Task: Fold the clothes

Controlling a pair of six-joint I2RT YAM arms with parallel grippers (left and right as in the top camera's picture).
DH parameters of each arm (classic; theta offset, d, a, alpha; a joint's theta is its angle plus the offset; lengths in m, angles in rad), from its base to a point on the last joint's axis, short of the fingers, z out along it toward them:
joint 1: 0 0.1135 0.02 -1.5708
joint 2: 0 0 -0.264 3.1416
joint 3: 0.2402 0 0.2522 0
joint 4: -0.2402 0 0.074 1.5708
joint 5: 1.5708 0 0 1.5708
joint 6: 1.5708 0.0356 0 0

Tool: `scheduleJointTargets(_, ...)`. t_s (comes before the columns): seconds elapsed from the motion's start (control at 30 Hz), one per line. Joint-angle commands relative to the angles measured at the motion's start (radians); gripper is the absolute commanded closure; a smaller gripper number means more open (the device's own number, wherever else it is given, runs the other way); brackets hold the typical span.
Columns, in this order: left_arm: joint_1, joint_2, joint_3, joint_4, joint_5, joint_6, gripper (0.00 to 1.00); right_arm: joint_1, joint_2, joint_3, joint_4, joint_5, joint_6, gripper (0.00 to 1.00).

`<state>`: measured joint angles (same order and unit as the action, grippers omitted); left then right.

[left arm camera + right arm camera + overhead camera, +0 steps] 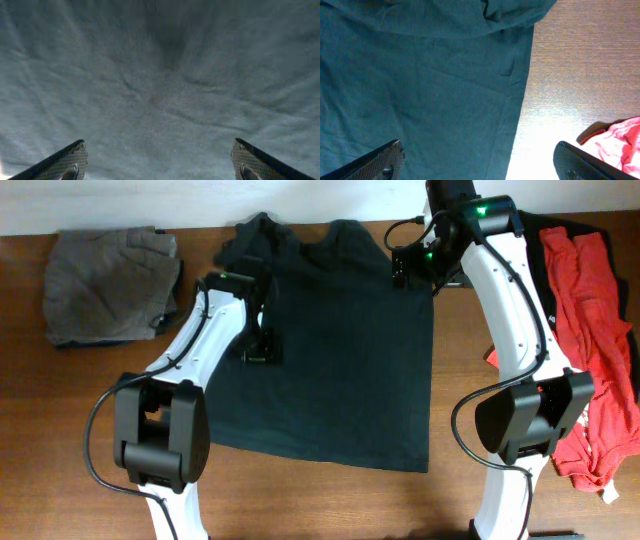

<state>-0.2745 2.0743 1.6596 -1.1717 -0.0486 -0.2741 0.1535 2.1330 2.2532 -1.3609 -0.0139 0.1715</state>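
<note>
1. The black T-shirt is spread flat in the middle of the table. The collar is at the far edge and the hem is toward the robot, so the long axis is directed from far to near.
2. The left gripper is held over the left half of the shirt body. Its jaws are wide apart and nothing is grasped. Only dark cloth is seen below it in the left wrist view.
3. The right gripper is held at the right shoulder of the shirt, likewise spread and empty. In the right wrist view the right side edge of the shirt is seen running between its jaws, with bare wood beside it.
4. The right sleeve is judged nearer to the right arm, and the left sleeve nearer to the left arm.
5. Red garments are heaped at the right, and a grey garment lies at the far left. No container is seen.
</note>
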Motion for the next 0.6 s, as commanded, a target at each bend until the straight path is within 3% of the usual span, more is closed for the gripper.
scheduleJointTargets(0.0,-0.001,0.009,-0.092,0.038,0.038,-0.044,0.09,-0.003,0.000,0.001,0.001,-0.002,-0.010,0.01)
scheduleJointTargets(0.57,0.005,0.009,-0.338,0.237,0.053,-0.078,0.08,-0.003,0.000,0.001,0.026,-0.002,-0.010,0.01)
